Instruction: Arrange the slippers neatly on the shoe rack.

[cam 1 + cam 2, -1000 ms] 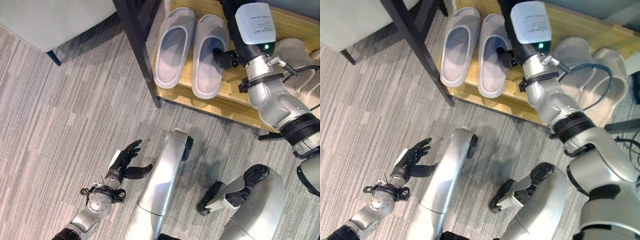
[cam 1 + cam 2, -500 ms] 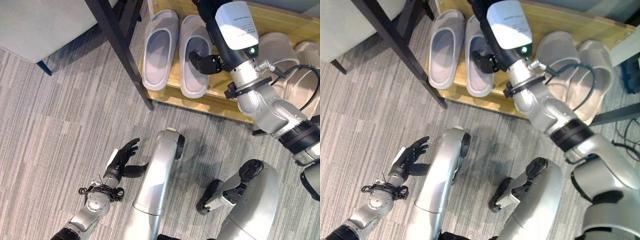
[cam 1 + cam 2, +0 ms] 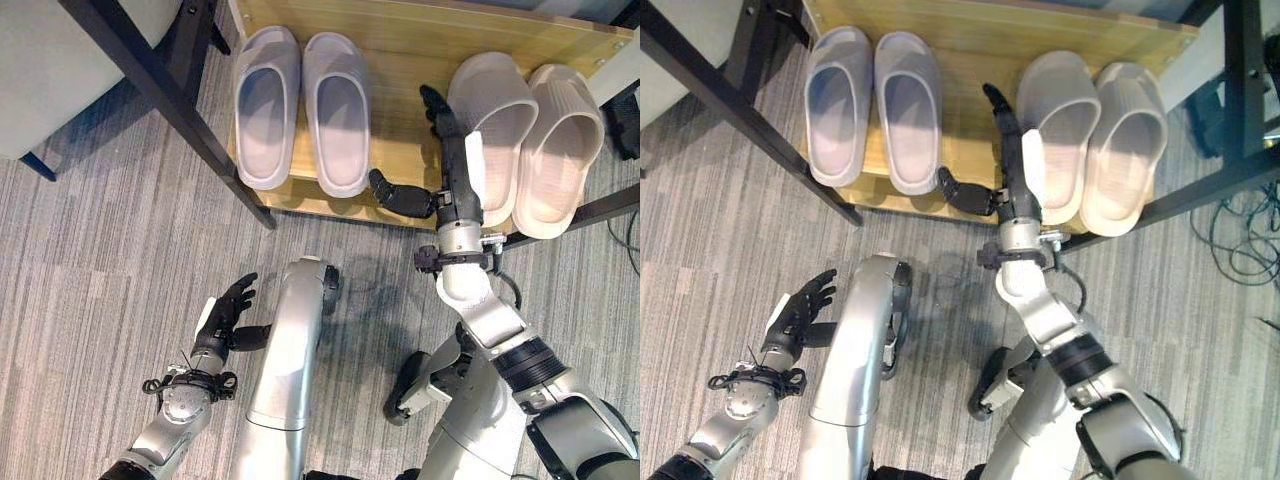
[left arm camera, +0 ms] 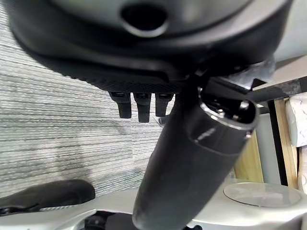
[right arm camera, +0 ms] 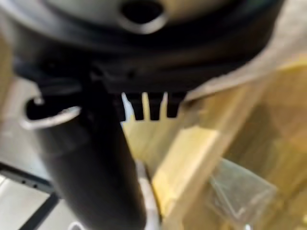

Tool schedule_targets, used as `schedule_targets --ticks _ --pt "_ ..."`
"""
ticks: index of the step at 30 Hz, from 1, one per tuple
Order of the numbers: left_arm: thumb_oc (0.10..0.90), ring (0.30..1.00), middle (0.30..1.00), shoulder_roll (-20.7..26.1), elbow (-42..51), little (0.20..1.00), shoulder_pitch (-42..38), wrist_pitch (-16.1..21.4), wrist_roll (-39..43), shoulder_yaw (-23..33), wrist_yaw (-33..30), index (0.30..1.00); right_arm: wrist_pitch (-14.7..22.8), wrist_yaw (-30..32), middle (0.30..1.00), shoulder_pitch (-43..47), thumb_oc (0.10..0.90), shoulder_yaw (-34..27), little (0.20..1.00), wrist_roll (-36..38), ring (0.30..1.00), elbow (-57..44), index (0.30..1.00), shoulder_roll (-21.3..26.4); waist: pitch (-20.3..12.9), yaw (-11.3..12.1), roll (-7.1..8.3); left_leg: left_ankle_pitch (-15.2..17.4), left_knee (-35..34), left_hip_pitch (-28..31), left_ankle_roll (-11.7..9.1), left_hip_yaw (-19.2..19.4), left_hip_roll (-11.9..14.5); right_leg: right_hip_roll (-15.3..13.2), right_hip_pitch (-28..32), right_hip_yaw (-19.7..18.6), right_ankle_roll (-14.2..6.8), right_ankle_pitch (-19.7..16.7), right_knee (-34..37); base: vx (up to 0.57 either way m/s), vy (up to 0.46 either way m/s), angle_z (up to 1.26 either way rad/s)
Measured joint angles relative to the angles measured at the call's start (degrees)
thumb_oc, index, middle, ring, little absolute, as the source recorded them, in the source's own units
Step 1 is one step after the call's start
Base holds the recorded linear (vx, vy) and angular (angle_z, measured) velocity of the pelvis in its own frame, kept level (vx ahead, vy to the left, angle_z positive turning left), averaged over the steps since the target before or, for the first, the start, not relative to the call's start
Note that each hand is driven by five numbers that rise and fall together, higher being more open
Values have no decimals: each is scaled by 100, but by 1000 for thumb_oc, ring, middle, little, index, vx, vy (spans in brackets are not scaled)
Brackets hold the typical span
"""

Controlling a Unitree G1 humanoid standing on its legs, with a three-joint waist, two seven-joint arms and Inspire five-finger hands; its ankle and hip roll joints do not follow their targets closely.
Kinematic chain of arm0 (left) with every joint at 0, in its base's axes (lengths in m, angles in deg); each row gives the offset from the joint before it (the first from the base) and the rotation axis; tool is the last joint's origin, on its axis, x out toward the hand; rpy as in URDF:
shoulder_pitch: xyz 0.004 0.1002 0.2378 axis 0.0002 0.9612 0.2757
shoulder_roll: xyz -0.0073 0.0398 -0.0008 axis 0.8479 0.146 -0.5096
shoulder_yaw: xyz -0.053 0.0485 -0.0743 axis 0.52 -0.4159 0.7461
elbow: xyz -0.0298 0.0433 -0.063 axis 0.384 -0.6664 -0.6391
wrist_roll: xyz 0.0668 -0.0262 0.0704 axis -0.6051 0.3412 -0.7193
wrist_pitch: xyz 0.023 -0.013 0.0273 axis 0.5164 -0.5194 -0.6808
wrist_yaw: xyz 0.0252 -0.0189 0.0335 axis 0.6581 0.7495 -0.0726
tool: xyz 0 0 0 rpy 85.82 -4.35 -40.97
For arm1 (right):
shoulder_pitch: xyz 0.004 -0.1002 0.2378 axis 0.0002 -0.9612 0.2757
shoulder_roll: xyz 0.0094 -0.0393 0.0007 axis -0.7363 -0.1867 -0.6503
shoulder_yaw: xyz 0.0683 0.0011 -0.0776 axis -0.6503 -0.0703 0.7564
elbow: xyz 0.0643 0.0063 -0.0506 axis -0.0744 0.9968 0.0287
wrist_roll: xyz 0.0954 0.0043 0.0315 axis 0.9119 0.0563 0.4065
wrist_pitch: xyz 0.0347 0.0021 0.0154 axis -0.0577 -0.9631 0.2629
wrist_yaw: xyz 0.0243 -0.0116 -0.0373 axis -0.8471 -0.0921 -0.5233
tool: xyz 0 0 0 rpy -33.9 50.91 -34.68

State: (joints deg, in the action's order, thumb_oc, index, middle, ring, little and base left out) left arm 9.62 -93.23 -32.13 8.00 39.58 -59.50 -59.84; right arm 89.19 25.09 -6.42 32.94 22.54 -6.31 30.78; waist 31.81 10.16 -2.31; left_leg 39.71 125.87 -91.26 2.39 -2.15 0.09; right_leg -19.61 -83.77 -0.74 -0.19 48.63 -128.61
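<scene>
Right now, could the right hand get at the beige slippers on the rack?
Probably yes: the right hand is open and right beside the beige slippers on the rack, with nothing between them.

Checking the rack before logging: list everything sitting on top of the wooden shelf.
Two pairs rest on the wooden shelf: grey slippers at its left, beige slippers at its right. The right hand, fingers straight, lies between them, covering part of the board.

The right hand reaches forward with its fingers straight and together, thumb spread wide toward the robot's left; it holds nothing. The right arm runs straight back from the wrist toward the body. The left hand hangs low by the body, fingers loosely straight, thumb out, empty.
</scene>
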Motion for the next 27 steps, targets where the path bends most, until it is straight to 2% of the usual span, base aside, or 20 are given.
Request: schedule_targets --ticks 9,16,22,25,27 --pt "800 900 900 -5 -10 900 -54 -49 -6 -52 -101 900 30 -133 900 77 800 27 900 429 900 60 900 -408 0 25 0 4 3 5 1 -9 7 4 11 6 0 0 -6 0 0 0" --pt "800 900 900 -5 -34 900 -82 -48 -6 -107 -123 900 108 -130 900 543 800 195 900 662 900 532 900 -699 -2 43 -4 -1 -11 22 -11 -41 -10 -3 60 46 1 0 15 0 0 0" --pt "800 900 900 -48 -33 900 -143 -49 -5 -134 -104 900 80 -143 900 794 800 342 900 693 900 742 900 -732 1 176 -26 -13 -35 30 -34 -119 -84 -50 175 153 0 1 74 0 -7 3" --pt "800 900 900 -51 -35 900 -241 -47 -4 -256 -99 900 62 -86 900 967 800 427 900 752 900 927 900 -791 6 313 -69 2 -40 38 -84 -163 -114 -80 229 208 0 1 91 1 -7 3" --pt "800 900 900 -52 -37 900 -233 -48 -3 -279 -99 900 62 -68 900 968 800 425 900 755 900 935 900 -785 8 314 -97 1 -41 39 -88 -164 -122 -83 237 212 0 1 99 0 0 0"
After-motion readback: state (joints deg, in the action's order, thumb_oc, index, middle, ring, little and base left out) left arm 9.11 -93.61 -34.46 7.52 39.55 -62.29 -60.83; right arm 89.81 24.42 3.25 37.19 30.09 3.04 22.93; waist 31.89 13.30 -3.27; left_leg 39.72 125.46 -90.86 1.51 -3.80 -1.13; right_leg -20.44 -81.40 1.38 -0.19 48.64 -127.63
